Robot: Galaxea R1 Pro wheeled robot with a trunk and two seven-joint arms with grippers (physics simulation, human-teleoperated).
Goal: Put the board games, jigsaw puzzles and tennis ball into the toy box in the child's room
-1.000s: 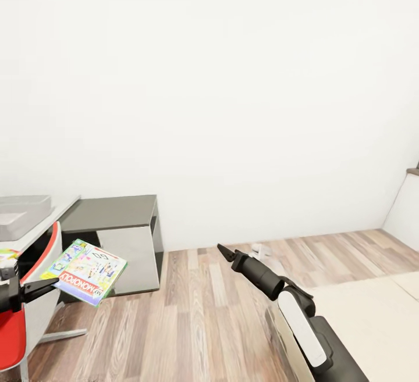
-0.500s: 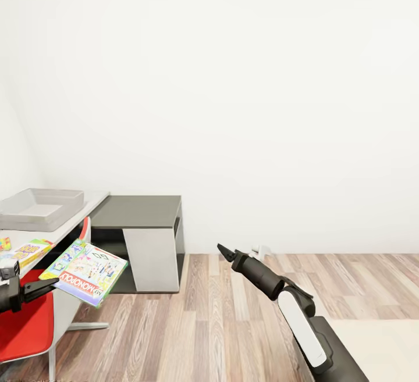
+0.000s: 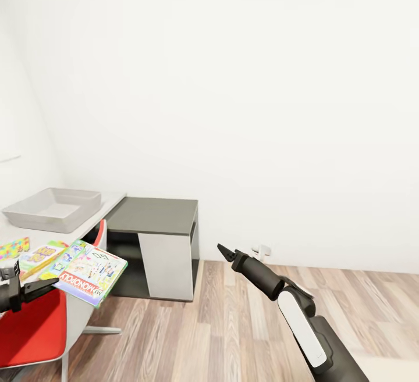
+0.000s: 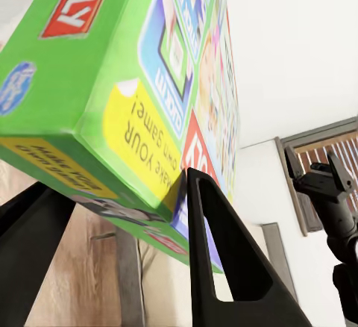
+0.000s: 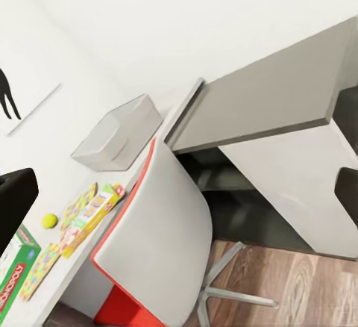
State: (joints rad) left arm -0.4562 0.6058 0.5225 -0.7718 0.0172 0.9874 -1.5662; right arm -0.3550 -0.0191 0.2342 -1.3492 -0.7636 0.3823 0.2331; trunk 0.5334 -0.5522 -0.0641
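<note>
One flat green-edged board game box with a red banner (image 3: 86, 272) sits pinched in our left gripper (image 3: 32, 288), whose black fingers (image 4: 224, 256) press on the box's near edge in the left wrist view. We carry it tilted, its long axis running away from the gripper toward the low dark-grey-topped cabinet (image 3: 156, 216), its far corner hanging over the red-and-white swivel chair (image 3: 41, 329). Our right gripper (image 3: 224, 251) reaches forward over bare wood-plank floor (image 3: 221, 324), carrying nothing; its dark fingers are spread open.

Taking the cabinet as our landmark, open floor spreads to its right, bounded behind by the plain white wall (image 3: 262, 109). To its left the long white-topped table (image 3: 107, 206) butts against it, the chair tucked at the table's front edge.

On the table, well left of the cabinet, a mainly yellow board game box (image 5: 93, 209) lies beside a thin pastel mosaic puzzle slab (image 5: 41, 269), with the small yellow-green tennis ball (image 5: 49, 221) just beyond them. Nearer the cabinet, at the table's far end, stands the shallow light-grey toy box (image 3: 53, 209); its inside shows bare grey.
</note>
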